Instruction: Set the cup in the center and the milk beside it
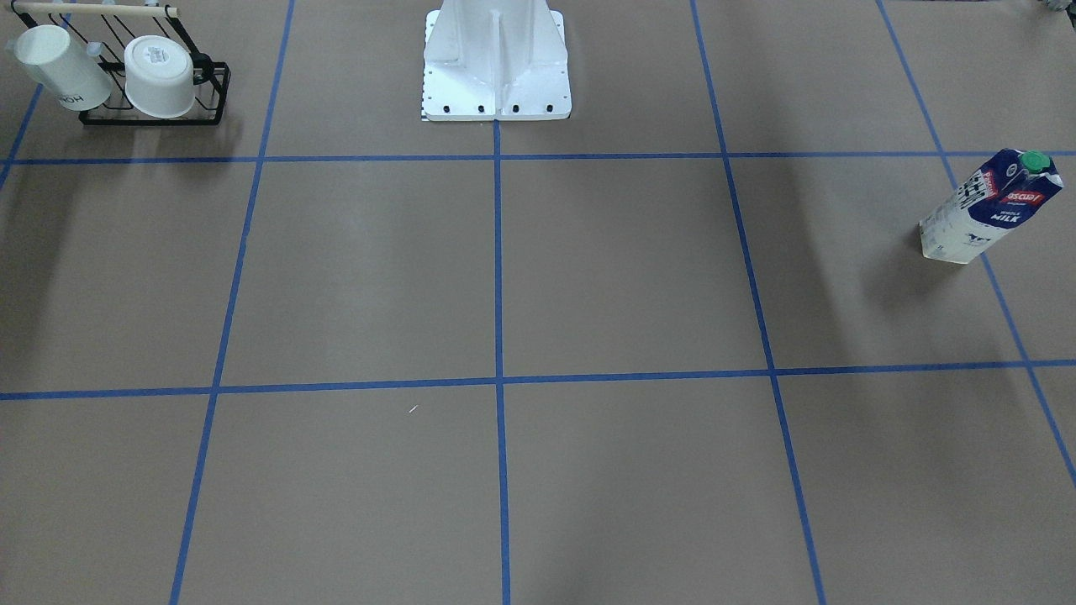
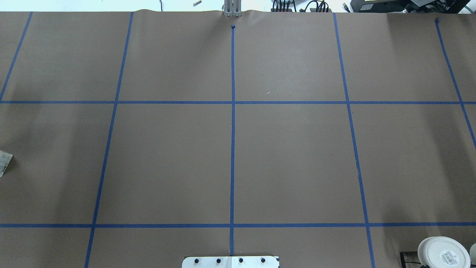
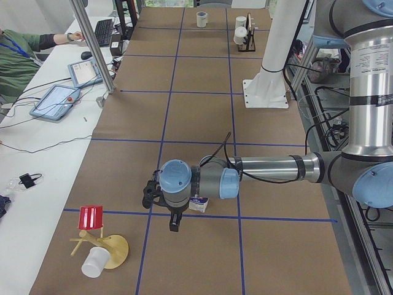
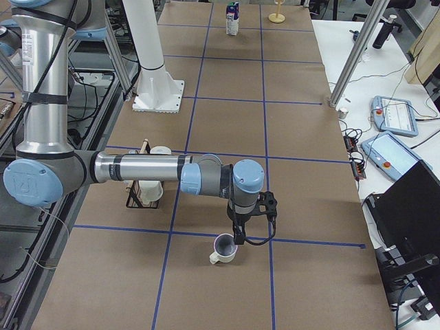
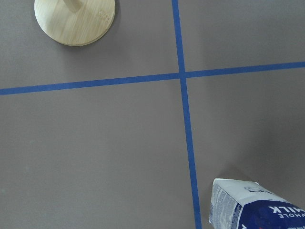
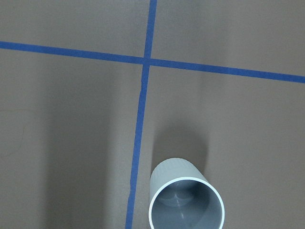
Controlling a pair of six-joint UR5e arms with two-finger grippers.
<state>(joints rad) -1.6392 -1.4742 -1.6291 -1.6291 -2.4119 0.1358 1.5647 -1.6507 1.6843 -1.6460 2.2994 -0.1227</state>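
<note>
White cup (image 4: 223,249), grey inside, sits upright near the counter's (image 1: 622,269) right end; navy-and-white, green-capped milk (image 1: 992,206) stands near the left end. Can't tell if left jaws or right jaws are clenched.

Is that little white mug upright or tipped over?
Upright: the cup stands mouth up, its grey inside showing and empty.
</note>
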